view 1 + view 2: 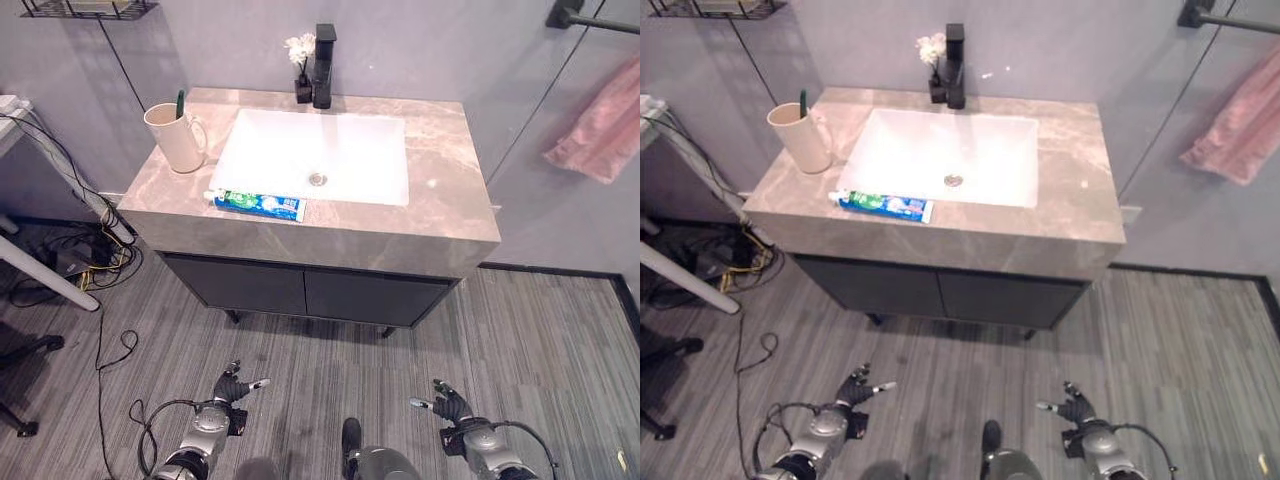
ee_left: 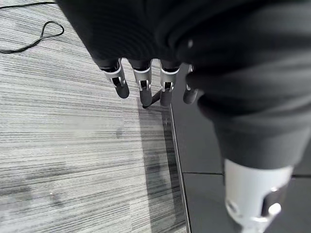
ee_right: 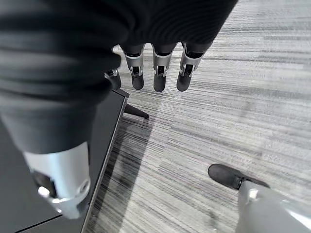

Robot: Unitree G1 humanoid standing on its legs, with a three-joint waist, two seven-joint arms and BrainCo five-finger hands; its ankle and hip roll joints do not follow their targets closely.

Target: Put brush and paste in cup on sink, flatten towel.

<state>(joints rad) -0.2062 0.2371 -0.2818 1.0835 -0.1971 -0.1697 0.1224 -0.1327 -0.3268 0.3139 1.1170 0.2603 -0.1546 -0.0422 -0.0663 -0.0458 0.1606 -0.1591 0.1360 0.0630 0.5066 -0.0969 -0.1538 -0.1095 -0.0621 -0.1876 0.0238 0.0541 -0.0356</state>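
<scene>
We note cup (image 1: 176,139) on bench (image 1: 430,215) holding brush (image 1: 180,103); paste (image 1: 258,204) lies beside sink (image 1: 312,155). Left hand (image 1: 229,388), right hand (image 1: 447,404): fingers relaxed open, empty.

cream cup (image 1: 178,137), green brush (image 1: 181,103), blue-green paste (image 1: 258,204), pink towel (image 1: 607,125), grey marbled counter (image 1: 440,215).

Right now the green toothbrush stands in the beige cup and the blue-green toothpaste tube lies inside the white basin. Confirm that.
Not quite. The blue-green toothpaste tube lies on the grey stone counter in front of the white basin, as the left eye view shows. The green toothbrush does stand in the beige cup.
</scene>
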